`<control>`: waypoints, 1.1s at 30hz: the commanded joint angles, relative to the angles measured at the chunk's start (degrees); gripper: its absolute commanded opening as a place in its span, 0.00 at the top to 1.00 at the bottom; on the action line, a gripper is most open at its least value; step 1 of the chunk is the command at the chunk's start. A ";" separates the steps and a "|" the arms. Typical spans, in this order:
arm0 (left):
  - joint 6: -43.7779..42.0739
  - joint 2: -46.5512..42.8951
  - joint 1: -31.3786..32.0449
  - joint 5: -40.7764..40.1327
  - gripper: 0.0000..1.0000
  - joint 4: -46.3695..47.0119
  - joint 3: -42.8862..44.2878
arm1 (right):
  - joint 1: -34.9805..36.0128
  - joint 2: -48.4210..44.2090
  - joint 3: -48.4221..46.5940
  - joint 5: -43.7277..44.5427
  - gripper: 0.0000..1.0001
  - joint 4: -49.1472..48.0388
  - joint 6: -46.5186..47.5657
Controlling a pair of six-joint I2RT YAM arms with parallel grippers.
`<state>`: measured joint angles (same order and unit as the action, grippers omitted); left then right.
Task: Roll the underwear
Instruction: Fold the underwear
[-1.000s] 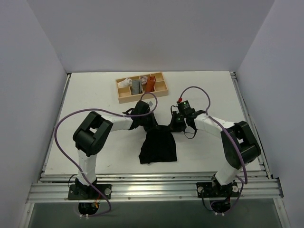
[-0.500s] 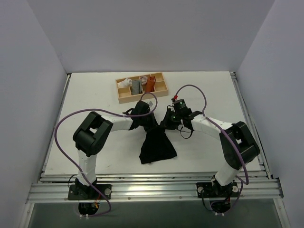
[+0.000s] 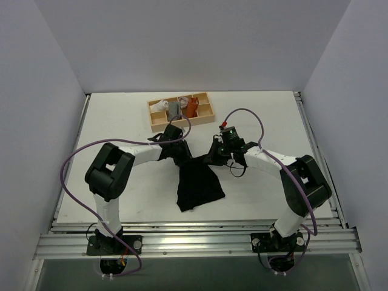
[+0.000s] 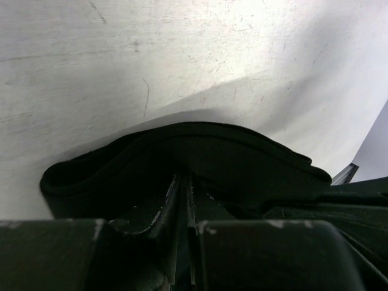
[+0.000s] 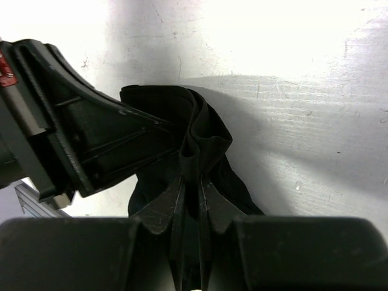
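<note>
while the right hand [image 5: 191, 182] pinches the underwear [image 5: 209, 142], left hand [image 4: 185, 182] grip is unclear.

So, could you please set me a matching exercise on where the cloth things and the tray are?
1 underwear
2 white roll
3 orange-brown roll
4 wooden tray

A toward the table far edge
B at the tray's left end
C on the table, nearer than the tray
D in the tray, right of the grey roll

Pairs: 1-C, 2-B, 3-D, 4-A
</note>
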<state>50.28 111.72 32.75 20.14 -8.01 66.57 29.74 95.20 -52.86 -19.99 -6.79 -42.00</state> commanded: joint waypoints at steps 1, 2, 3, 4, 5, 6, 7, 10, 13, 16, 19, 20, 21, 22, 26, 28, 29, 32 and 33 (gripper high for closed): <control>-3.26 -4.23 -1.02 -1.07 0.83 -5.52 3.48 | 0.41 -0.54 0.92 0.65 1.00 0.19 0.34; -4.13 -4.49 -1.37 -1.33 0.82 -7.26 3.83 | 0.32 -0.45 1.00 0.65 1.00 0.28 0.16; -4.40 -4.84 -1.72 -1.33 0.82 -7.63 4.01 | 0.32 -0.63 1.01 0.65 1.00 0.28 0.16; -4.84 -5.37 -2.42 -1.33 0.82 -7.89 4.01 | 0.32 -0.63 1.18 0.65 1.00 0.28 0.16; -5.10 -5.72 -2.87 -1.16 0.82 -8.42 3.92 | 0.41 -0.63 1.18 0.74 1.00 0.20 0.16; -5.72 -5.99 -3.30 -0.81 0.82 -8.51 3.84 | 0.32 -0.63 1.27 0.65 1.00 0.28 0.16; -5.98 -6.69 -4.09 -0.81 0.82 -8.60 3.49 | 0.32 -0.54 1.27 0.83 1.00 0.28 0.08; -7.48 -7.04 -5.24 -0.72 0.81 -8.95 3.05 | 0.41 -0.45 1.27 0.92 1.00 0.20 -0.01; -8.36 -6.08 -6.73 0.60 0.81 -7.47 2.35 | 0.32 -0.63 1.18 1.00 1.00 0.37 -0.19; -8.45 -4.76 -6.91 1.91 0.82 -5.27 1.99 | 0.32 -0.28 0.83 1.27 1.00 1.07 0.16; -8.01 -3.79 -5.51 2.28 0.83 -4.03 1.20 | 0.32 -0.01 0.57 1.44 1.00 1.34 0.25; -7.83 -3.62 -5.33 2.10 0.82 -3.68 0.50 | 0.41 0.07 0.48 1.44 1.00 1.42 0.25; -7.66 -3.44 -5.07 2.10 0.82 -3.16 0.06 | 0.41 0.08 0.39 1.44 1.00 1.51 0.25; -7.48 -3.09 -5.07 2.10 0.83 -1.85 -0.55 | 0.41 0.08 0.30 1.44 1.00 1.77 0.34; -8.00 -1.25 -5.07 1.83 0.85 -1.74 -1.17 | 0.32 0.60 -1.80 1.62 1.00 3.44 1.13; -8.27 -0.98 -4.98 1.66 0.85 -1.22 -1.87 | 0.41 0.69 -2.68 1.97 1.00 4.50 1.39; -8.36 -1.07 -4.98 1.31 0.85 -0.70 -2.31 | 0.41 0.95 -2.95 1.97 1.00 4.59 1.57; -8.62 -0.02 -4.80 0.86 0.85 -0.43 -3.11 | 0.59 1.57 -4.09 1.71 1.00 4.94 1.39; -8.62 0.51 -4.80 0.69 0.86 -0.43 -3.28 | 1.02 1.83 -4.96 1.71 1.00 5.11 1.57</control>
<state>43.20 110.39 27.77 22.13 -9.72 64.55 29.80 96.29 -54.74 -19.09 -3.51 -41.52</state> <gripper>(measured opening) 0.146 0.057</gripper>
